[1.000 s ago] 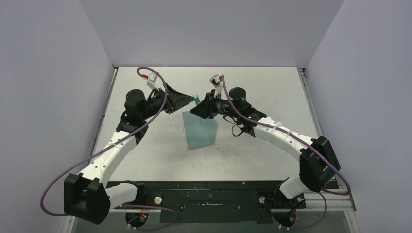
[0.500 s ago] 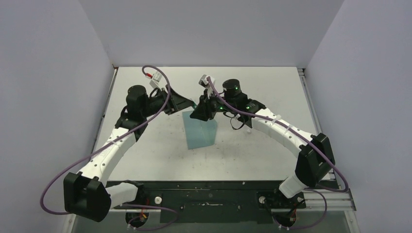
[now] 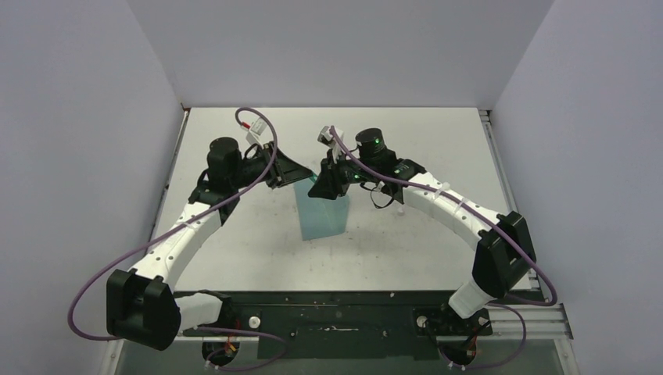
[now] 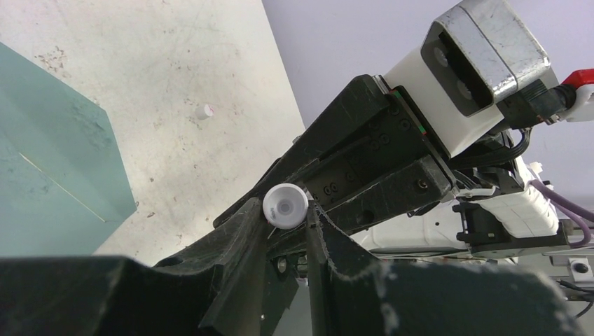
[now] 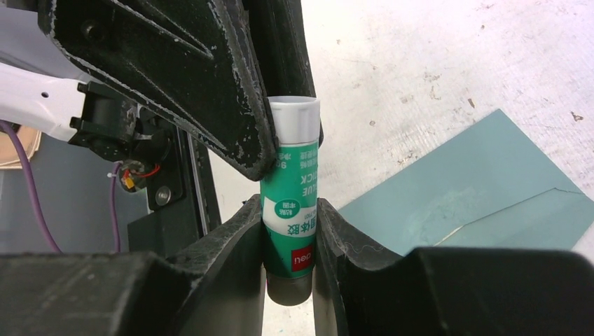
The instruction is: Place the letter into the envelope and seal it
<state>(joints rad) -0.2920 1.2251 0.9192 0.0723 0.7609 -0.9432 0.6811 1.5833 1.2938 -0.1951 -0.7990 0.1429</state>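
Note:
The teal envelope (image 3: 323, 211) lies flat on the table, also visible as the envelope (image 4: 49, 161) and the envelope (image 5: 483, 189) in the wrist views. The letter is hidden from every view. Above the envelope's far end, my right gripper (image 5: 288, 206) is shut on the green body of a glue stick (image 5: 291, 224). Its white cap (image 5: 294, 122) points toward the left arm. My left gripper (image 4: 282, 204) meets it tip to tip, with both fingers pressed against the cap (image 4: 285, 205). From above, the left gripper (image 3: 301, 170) and right gripper (image 3: 322, 181) nearly touch.
A small white round piece (image 4: 204, 110) lies on the bare table beyond the envelope. The table surface (image 3: 438, 148) is scuffed white, walled at the back and sides. The black base rail (image 3: 336, 320) runs along the near edge.
My left gripper has stayed beside the glue stick and its fingers have closed in on the cap. The right arm has shifted slightly left, still holding the stick.

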